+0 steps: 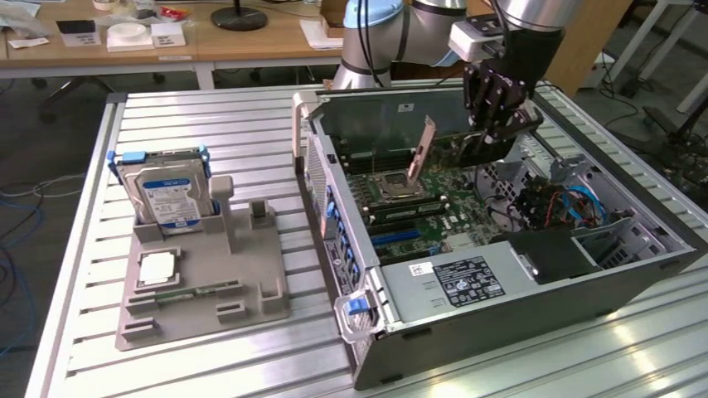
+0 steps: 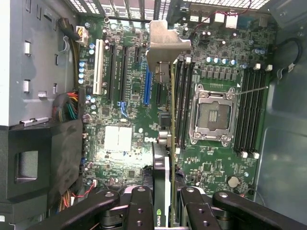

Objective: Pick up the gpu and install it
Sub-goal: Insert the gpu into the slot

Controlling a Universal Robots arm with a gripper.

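Exterior view: gripper (image 1: 498, 131) hung over the open computer case (image 1: 498, 303), closed narrow on the gpu (image 1: 424, 154). Card was held on edge, silver bracket end slanting down toward the motherboard (image 1: 415, 207). That attitude likely served to present the card's lower edge to the slots rather than its flat face. Case lay on its side on the slatted surface (image 1: 199, 124), so the board faced up and could be reached from above. Well apart, toward this view's left, the grey holder (image 1: 210, 282) carried the hard drive (image 1: 166, 199) upright.

Wrist view: gripper (image 2: 165, 197) looked straight down the card. Gpu (image 2: 163, 163) ran edge-on between the fingers (image 2: 139, 203), black cooler on one side and green board on the other, with the bracket at the far end. Card's length ran parallel with the expansion slots and sat just beside the blue slot (image 2: 146, 91), between it and the memory slots (image 2: 182, 103). CPU socket (image 2: 211, 112) lay open beyond those. Whether the card's edge touched any slot could not be told from this angle; it looked unseated.
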